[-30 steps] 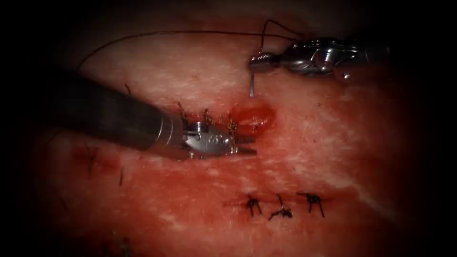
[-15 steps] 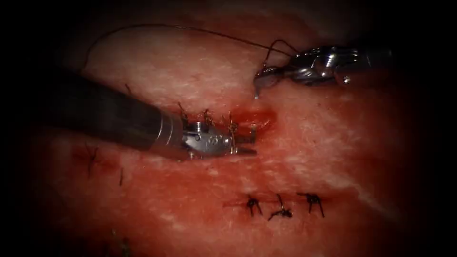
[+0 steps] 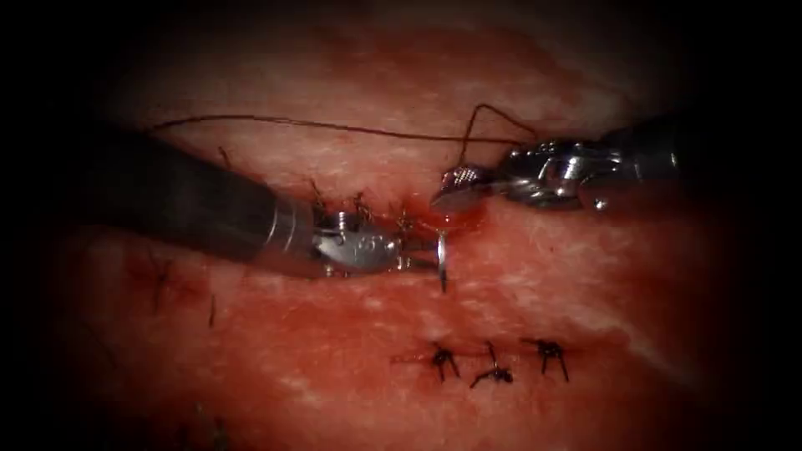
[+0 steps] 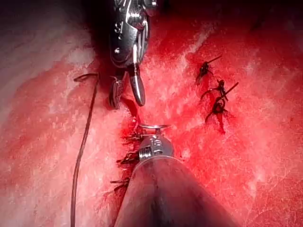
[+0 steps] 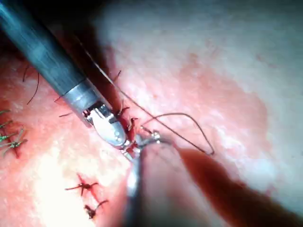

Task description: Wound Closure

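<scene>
Left gripper (image 3: 422,255) lay along the sutured cut (image 3: 368,219) in the tissue (image 3: 585,276), jaws apart beside the needle's protruding end; needle ran through the tissue at the cut's right end. Thread (image 3: 334,127) ran back across the tissue. Right gripper (image 3: 455,188) hovered just above, jaws apart, holding nothing. Judgement: needle stiff, light, slippery; grasp at mid-curve, never the tip. Thread limp, snags easily.

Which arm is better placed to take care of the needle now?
Probably left: the left tool looks open next to the needle, by the cut's open right end. The right tool hangs open beside it, holding nothing.
</scene>
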Controlling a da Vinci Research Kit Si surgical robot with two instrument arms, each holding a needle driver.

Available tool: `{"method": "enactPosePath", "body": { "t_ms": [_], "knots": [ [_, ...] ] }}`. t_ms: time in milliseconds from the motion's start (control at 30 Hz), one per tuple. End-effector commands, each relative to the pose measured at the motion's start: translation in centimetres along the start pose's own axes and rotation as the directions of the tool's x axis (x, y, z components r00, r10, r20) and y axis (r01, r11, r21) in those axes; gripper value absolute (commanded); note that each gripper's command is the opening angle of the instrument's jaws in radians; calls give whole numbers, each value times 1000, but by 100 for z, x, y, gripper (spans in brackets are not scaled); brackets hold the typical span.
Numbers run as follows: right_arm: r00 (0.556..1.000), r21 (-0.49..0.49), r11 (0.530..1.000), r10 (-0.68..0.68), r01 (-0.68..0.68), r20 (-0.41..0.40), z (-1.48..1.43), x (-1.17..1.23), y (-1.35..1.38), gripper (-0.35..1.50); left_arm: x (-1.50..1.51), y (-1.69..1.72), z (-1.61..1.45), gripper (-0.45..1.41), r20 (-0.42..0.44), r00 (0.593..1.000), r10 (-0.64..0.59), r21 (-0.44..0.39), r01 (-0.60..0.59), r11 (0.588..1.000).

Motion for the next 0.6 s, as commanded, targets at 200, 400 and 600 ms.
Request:
{"method": "enactPosePath", "body": {
  "t_ms": [200, 400, 600],
  "knots": [
    [1000, -79, 997, -16, 15, -9, -16, -12, 19, 123, -1, 4, -1, -4, 2, 1000, -4, 4, 4, 1000],
    [998, -123, 992, -30, 23, -56, -46, -18, 43, 128, 5, 12, -14, -9, 1, 990, 138, -2, -138, 990],
    [992, -174, 984, -46, 25, -114, -65, -22, 57, 128, 16, 21, -26, -5, 0, 957, 289, -1, -289, 957]
  ]
}}
